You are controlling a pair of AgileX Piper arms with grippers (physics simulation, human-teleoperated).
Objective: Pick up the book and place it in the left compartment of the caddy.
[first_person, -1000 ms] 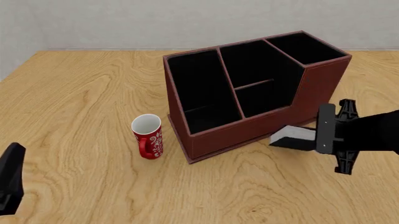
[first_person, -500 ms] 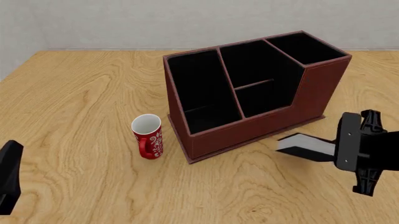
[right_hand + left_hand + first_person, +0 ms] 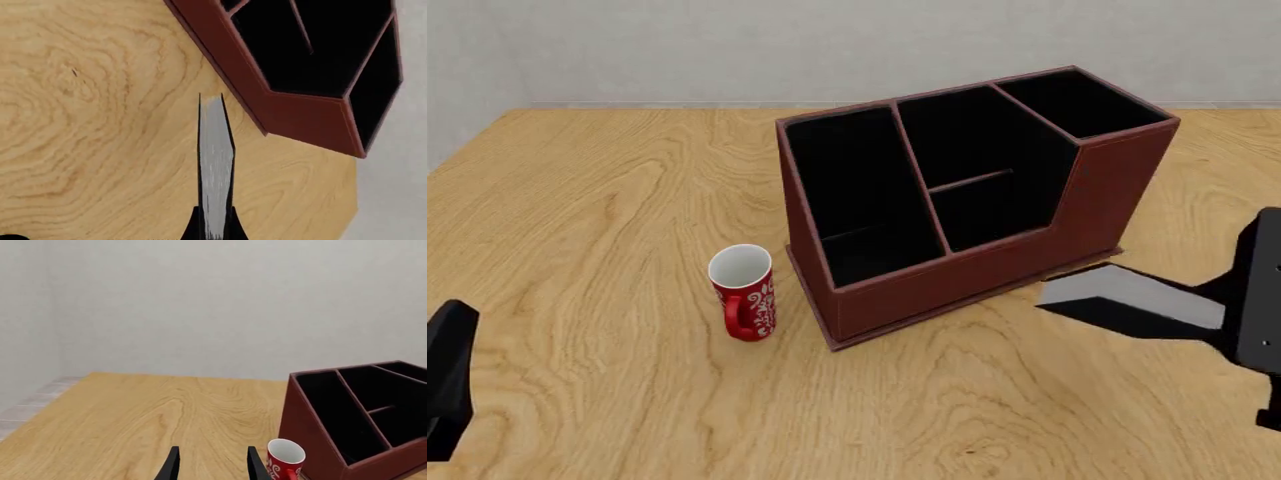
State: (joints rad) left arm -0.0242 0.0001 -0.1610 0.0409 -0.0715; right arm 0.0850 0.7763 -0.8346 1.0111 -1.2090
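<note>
The book [image 3: 1132, 300], thin and black with white page edges, hangs above the table just in front of the caddy's [image 3: 961, 285] right end. My right gripper [image 3: 1225, 308] is shut on its near end. In the right wrist view the book [image 3: 215, 160] sticks out edge-on from the fingers toward the caddy's red-brown wall [image 3: 293, 117]. The left compartment [image 3: 847, 200] stands dark and open-topped at the caddy's left end. My left gripper [image 3: 213, 467] is open with nothing between its fingers, low at the front left corner [image 3: 447, 390], far from the book.
A red mug [image 3: 743, 292] with a white pattern stands just left of the caddy's front corner, also seen as the mug [image 3: 283, 460] beside the caddy [image 3: 313, 440] in the left wrist view. A grey wall runs along the table's far edge.
My right arm has drawn back to the right and toward the near edge with the book, which now sits higher and farther from the caddy's front. The left arm has barely moved.
</note>
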